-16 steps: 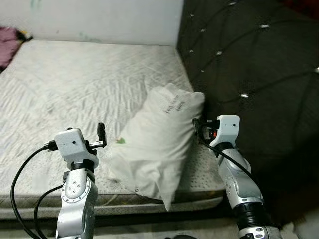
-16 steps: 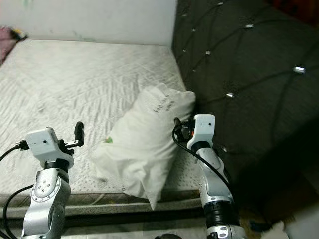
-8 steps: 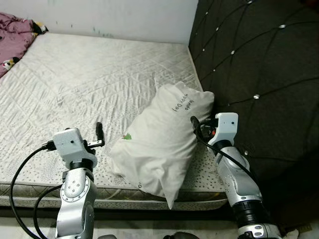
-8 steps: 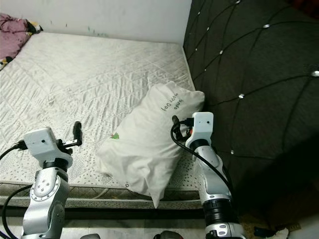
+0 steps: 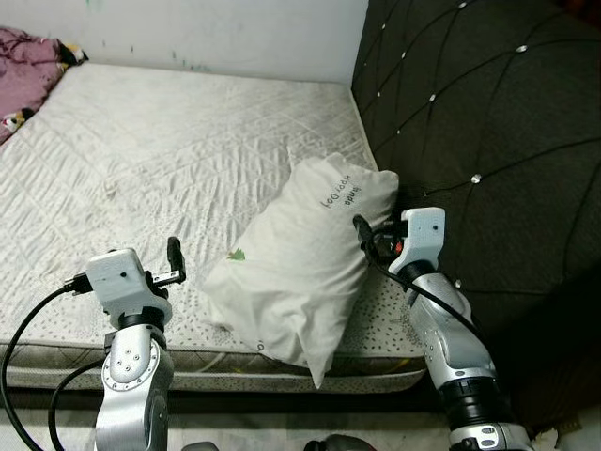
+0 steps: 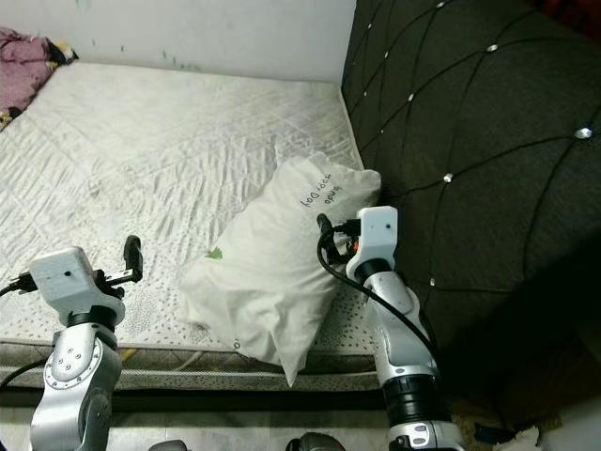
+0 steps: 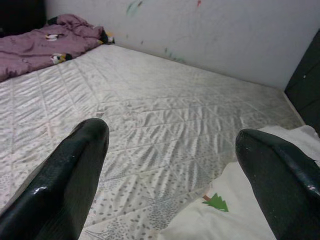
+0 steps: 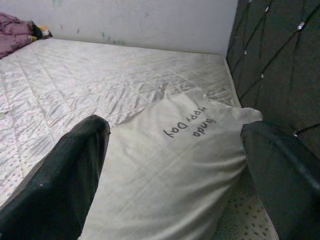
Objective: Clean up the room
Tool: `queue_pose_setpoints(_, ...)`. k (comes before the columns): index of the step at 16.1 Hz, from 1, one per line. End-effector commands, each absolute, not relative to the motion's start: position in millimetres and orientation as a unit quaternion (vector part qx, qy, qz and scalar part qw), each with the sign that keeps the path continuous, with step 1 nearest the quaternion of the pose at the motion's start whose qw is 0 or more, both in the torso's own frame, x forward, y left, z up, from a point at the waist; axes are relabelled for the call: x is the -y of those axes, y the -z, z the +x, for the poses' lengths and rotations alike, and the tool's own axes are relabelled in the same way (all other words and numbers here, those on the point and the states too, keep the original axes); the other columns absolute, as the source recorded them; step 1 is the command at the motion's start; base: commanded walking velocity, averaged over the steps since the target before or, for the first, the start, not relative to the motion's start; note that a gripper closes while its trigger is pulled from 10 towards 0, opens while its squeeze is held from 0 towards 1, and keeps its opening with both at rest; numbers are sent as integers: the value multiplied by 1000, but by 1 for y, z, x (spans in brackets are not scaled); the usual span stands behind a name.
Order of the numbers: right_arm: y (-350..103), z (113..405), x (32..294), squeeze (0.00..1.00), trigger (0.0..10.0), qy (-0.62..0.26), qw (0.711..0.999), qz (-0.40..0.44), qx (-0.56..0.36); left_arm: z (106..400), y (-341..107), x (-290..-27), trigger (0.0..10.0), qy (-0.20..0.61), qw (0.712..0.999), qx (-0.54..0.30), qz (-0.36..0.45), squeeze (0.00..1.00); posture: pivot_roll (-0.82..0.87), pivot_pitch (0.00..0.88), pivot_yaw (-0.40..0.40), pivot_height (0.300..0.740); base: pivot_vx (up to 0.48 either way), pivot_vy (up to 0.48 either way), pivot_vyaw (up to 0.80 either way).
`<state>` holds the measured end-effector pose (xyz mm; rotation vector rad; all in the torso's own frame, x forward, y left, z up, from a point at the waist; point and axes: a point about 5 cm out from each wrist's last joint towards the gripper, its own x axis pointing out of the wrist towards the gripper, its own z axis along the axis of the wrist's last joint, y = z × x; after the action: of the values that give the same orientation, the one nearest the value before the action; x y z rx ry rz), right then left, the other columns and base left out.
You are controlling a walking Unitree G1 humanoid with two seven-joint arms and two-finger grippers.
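You have a white pillow (image 5: 305, 272) lying crooked on the bed (image 5: 169, 160), with one corner poking off the front edge and the other end up by the dark headboard (image 5: 488, 122). It looks like the thing to tidy, and both arms are up on either side of it, most likely so you can take it from two sides. Your right gripper (image 8: 175, 165) is right next to the pillow, on the headboard side, and its fingers are spread wide with the pillow lying between and ahead of them. From the head views it may be touching the pillow's edge, but the view is too poor to be sure. Your left gripper (image 7: 170, 165) hangs over the bed on the far side of the pillow from the headboard, near it but apart from it. Its fingers are spread wide too, and nothing is in them. The pillow's corner with a little green tree (image 7: 216, 202) lies just past its finger. A purple blanket (image 7: 45, 42) sits bunched up well away from the pillow, at the far corner of the bed by the white wall (image 5: 216, 33). Nothing lies between your grippers and the pillow. The headboard is close beside your right arm, so there is little room to swing on that side.
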<state>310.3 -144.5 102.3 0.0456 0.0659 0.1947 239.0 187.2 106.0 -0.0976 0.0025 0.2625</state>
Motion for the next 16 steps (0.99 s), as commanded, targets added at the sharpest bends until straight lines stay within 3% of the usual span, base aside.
queue_pose_setpoints(1, -106, 311, 146, 0, 10000, -100, 994, 20, -26, 238, -109, -187, 10000, -133, 990, -2, -42, 0, 52, 55, -79, 740, 0, 0, 0)
queue_pose_setpoints(10, -103, 310, 146, 0, 10000, -110, 993, 19, -33, 238, -107, -192, 10000, -150, 988, 1, -40, 0, 51, 32, -85, 740, 0, 0, 0)
queue_pose_setpoints(16, -102, 310, 145, 0, 10000, -120, 992, 16, -35, 237, -105, -193, 10000, -157, 987, 0, -43, 0, 53, 24, -91, 700, 0, 0, 0)
